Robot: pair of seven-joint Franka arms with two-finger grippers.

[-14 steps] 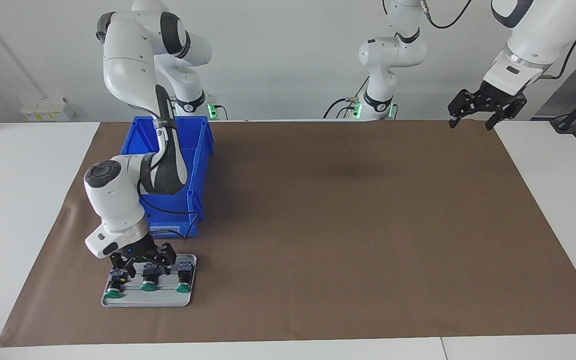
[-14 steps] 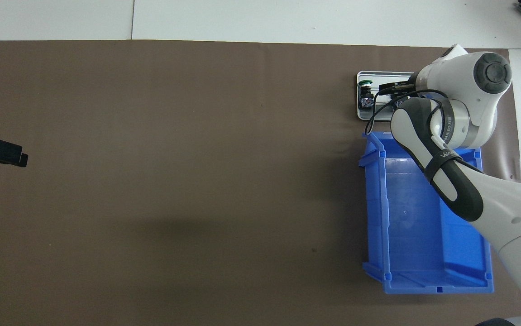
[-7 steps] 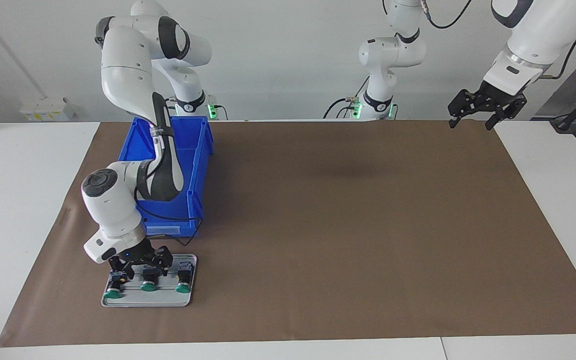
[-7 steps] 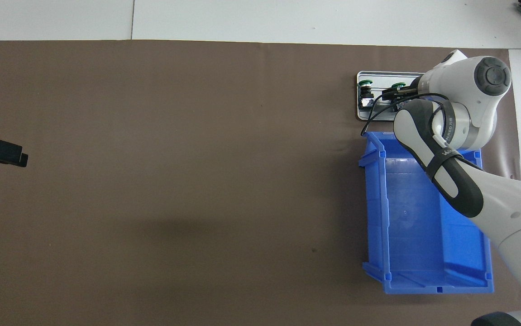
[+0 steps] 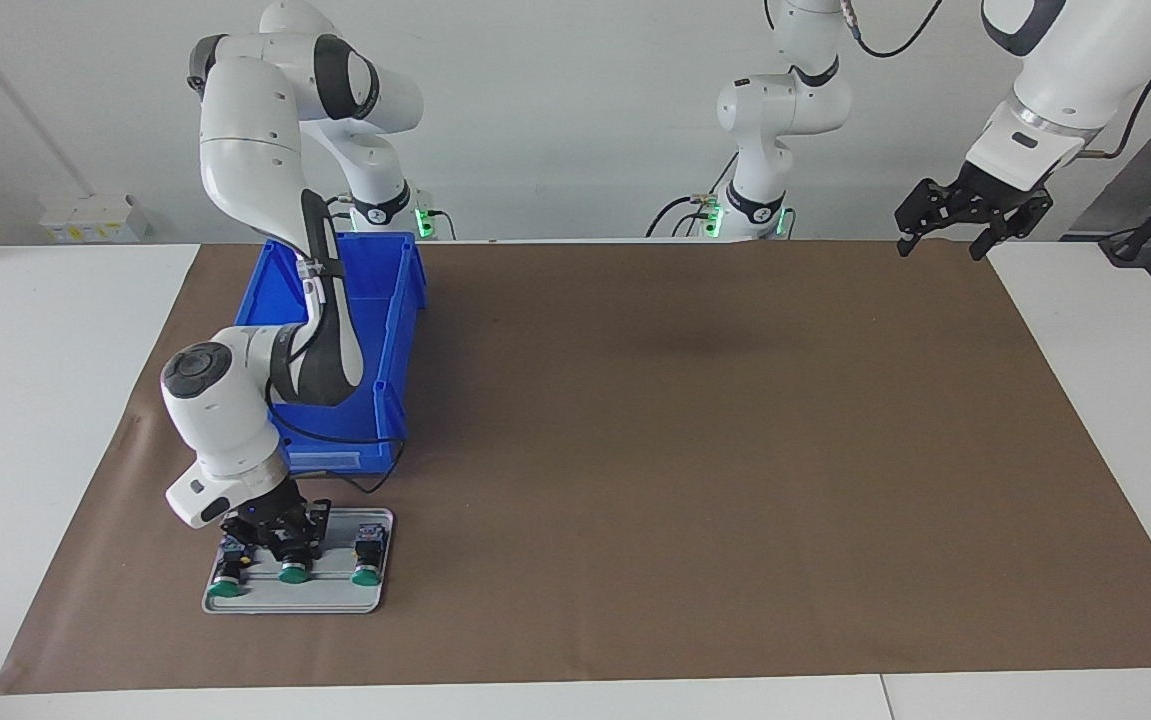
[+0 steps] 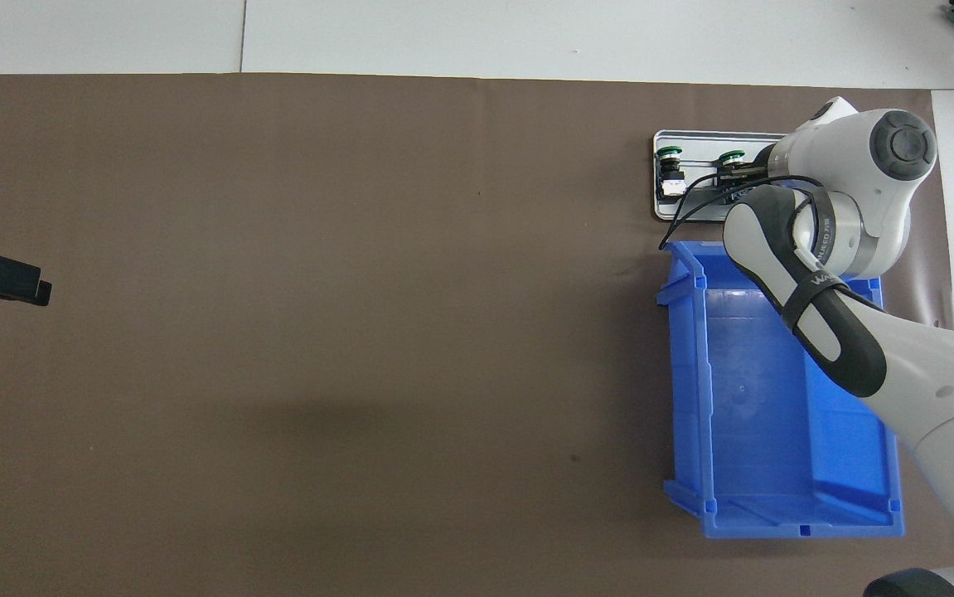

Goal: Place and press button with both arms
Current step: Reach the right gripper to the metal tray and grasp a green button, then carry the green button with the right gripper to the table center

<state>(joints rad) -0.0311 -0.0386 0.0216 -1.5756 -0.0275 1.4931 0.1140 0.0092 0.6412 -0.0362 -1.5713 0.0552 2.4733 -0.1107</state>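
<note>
In the facing view, the right gripper [image 5: 280, 535] is sitting low over the grey tray [image 5: 375, 596], which is lying just farther from the robots than the blue bin [image 5: 390, 300]. Its fingers are standing narrowly apart on either side of the black body of the middle button [image 5: 292, 567], whose green cap is pointing away from the robots; whether they are pressing on it I cannot tell. Two like buttons are flanking it on the tray, the end button [image 5: 366, 566] well clear of the claw. The left gripper [image 5: 971, 213] is waiting in the air over the left arm's end of the table, fingers spread wide. In the overhead view, the middle button [image 6: 730, 157] is showing its cap just past the right gripper [image 6: 733, 176], and the left gripper [image 6: 4, 282] is showing at the edge.
</note>
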